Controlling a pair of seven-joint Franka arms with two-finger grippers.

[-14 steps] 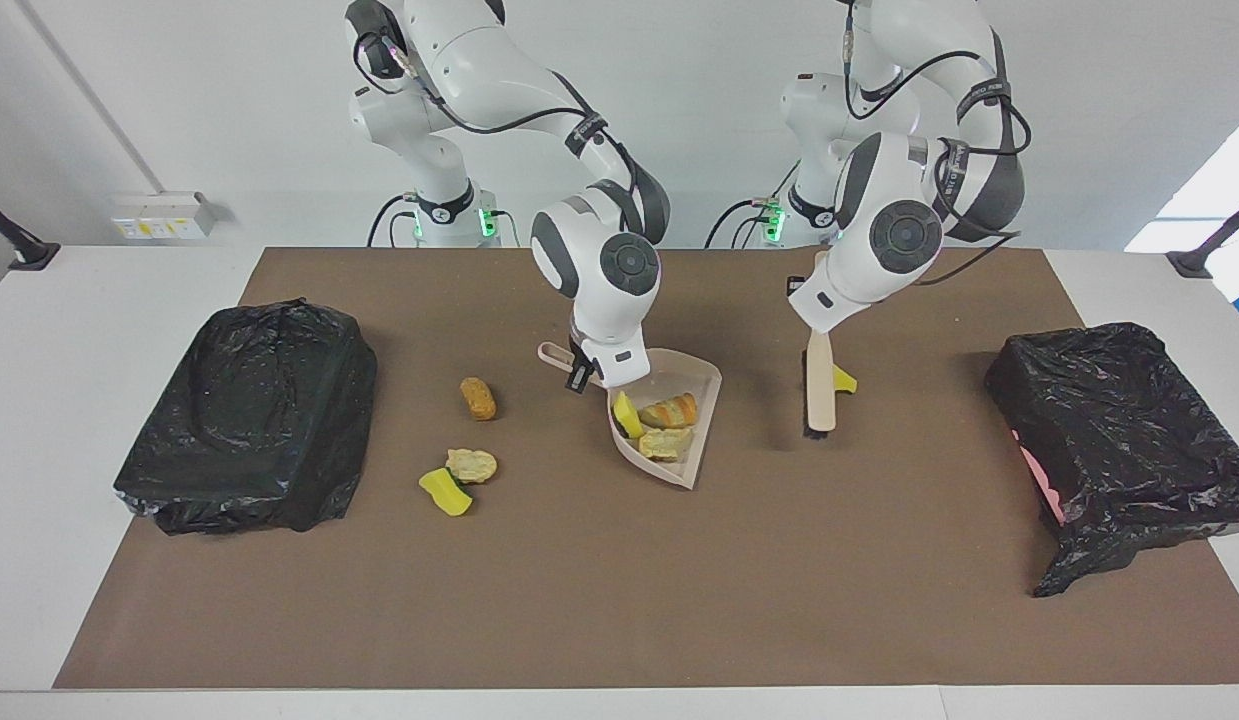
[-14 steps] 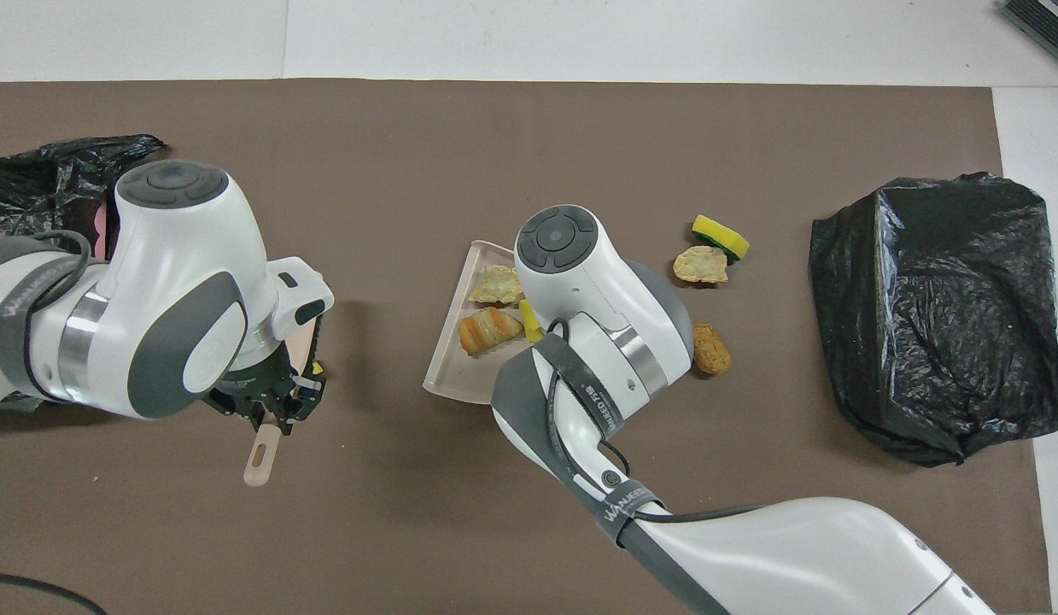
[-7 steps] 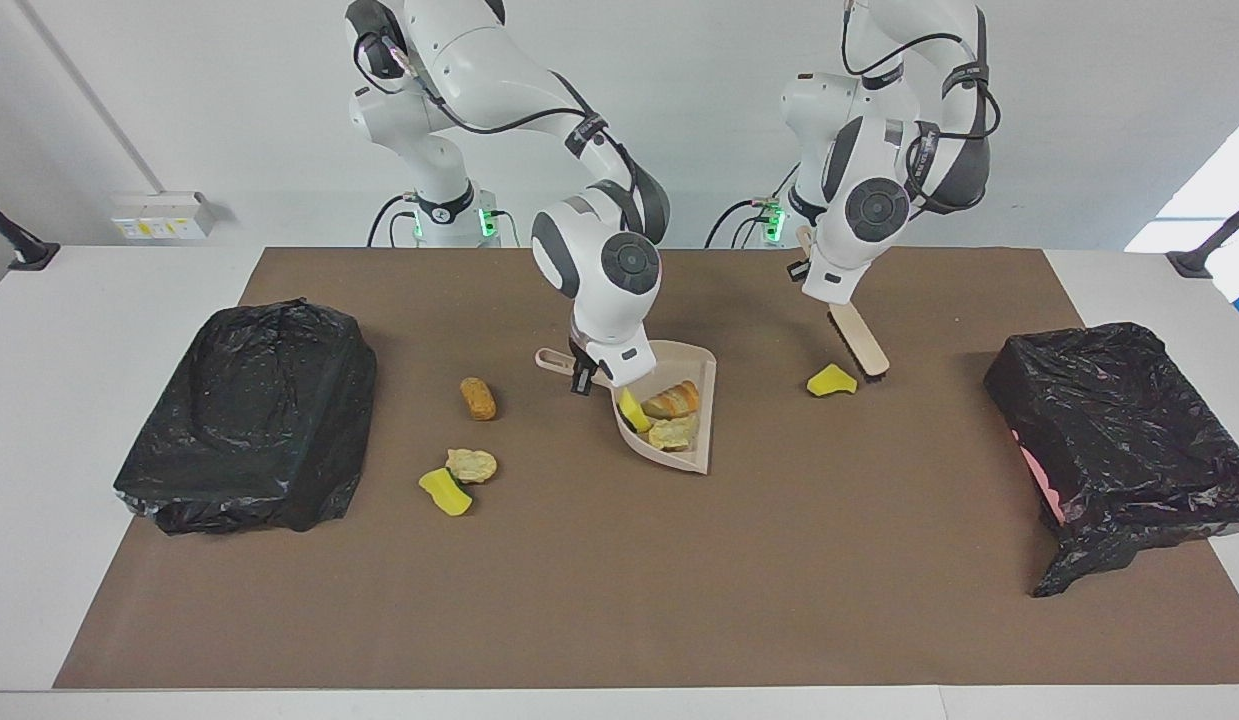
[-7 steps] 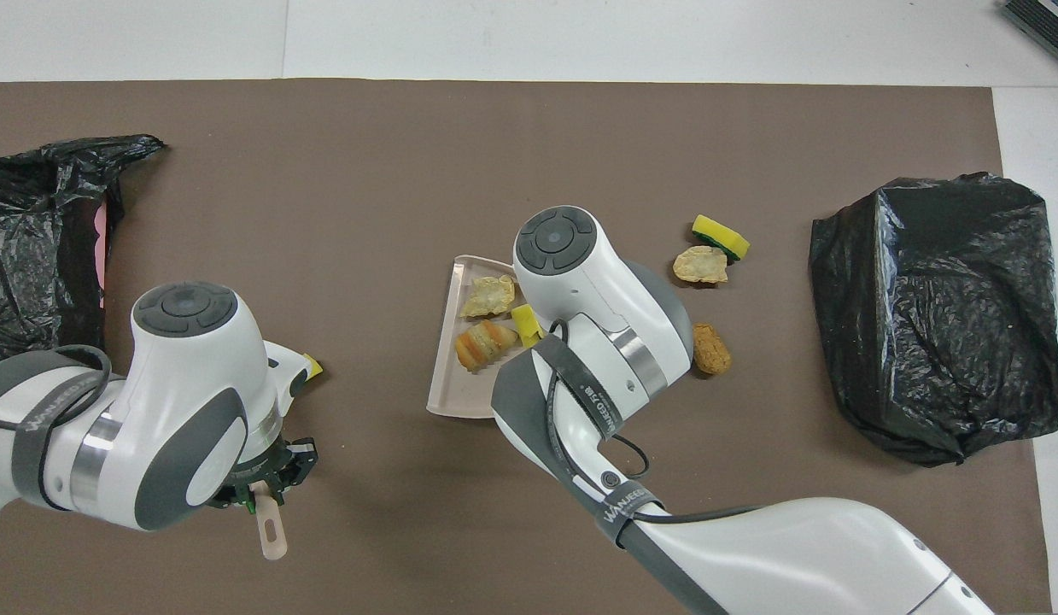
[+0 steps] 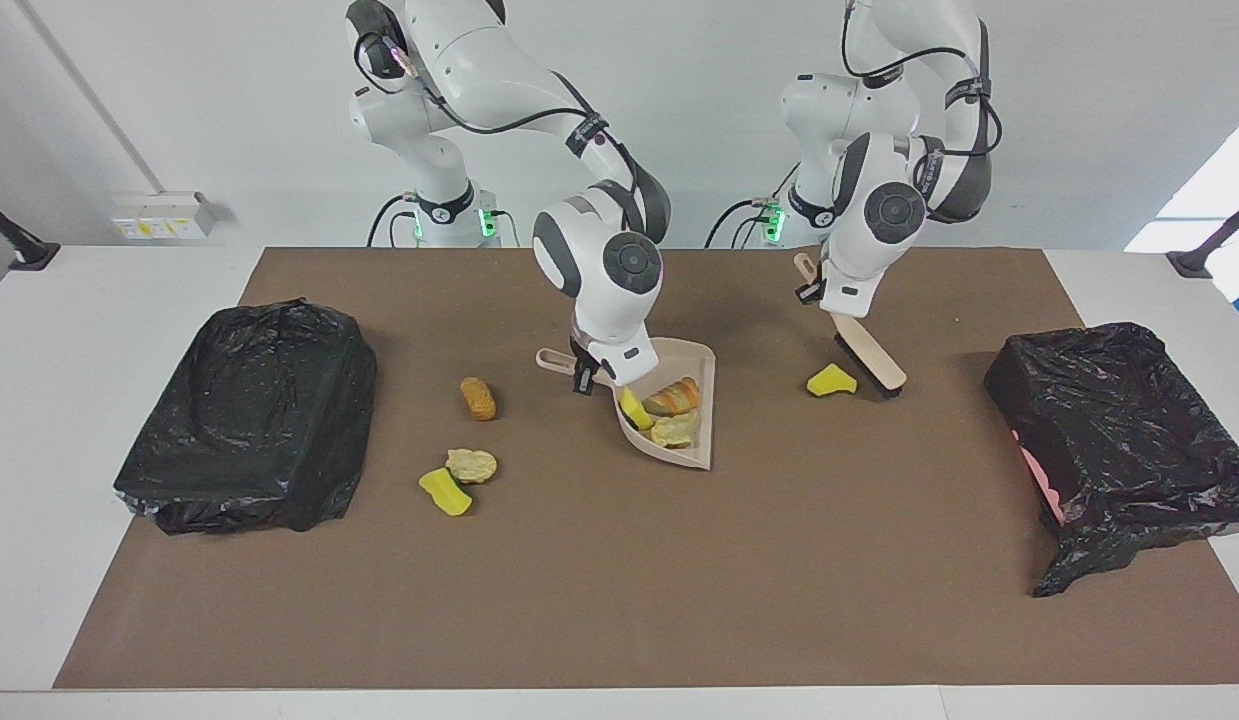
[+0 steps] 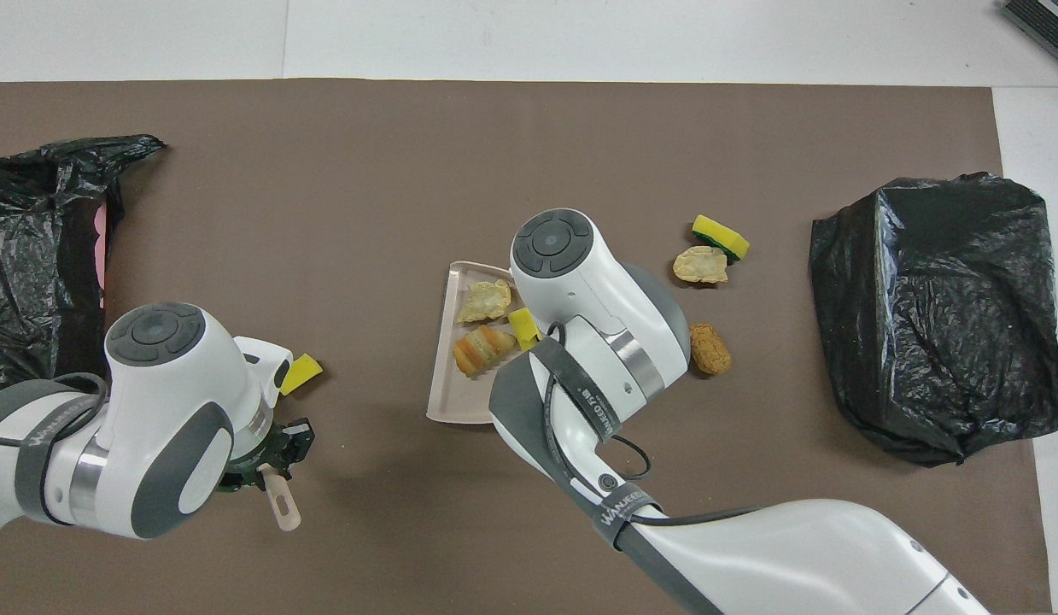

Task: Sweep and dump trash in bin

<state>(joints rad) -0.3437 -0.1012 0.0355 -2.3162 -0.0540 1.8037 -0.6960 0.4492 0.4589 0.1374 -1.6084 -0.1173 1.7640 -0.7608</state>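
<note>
My right gripper (image 5: pixel 581 374) is shut on the handle of the beige dustpan (image 5: pixel 695 456), which rests on the brown mat mid-table. In the pan lie three pieces of trash: a yellow chunk (image 5: pixel 634 410), a striped bread lump (image 5: pixel 674 397) and a tan lump (image 5: pixel 675 430). My left gripper (image 5: pixel 812 287) is shut on the handle of the black-bristled brush (image 5: pixel 869 352), held slanted with its bristles by a loose yellow chunk (image 5: pixel 831 381). Toward the right arm's end lie an orange-brown lump (image 5: pixel 478 398), a tan lump (image 5: pixel 472 465) and a yellow chunk (image 5: pixel 445 492).
A black-bagged bin (image 5: pixel 1119 430) with pink showing at its side stands at the left arm's end of the mat. Another black-bagged bin (image 5: pixel 249 415) stands at the right arm's end. The brown mat (image 5: pixel 619 600) covers most of the white table.
My left arm pulled the brush back toward the robots and slanted it, uncovering the yellow chunk. The dustpan shifted slightly toward the robots and turned a little.
</note>
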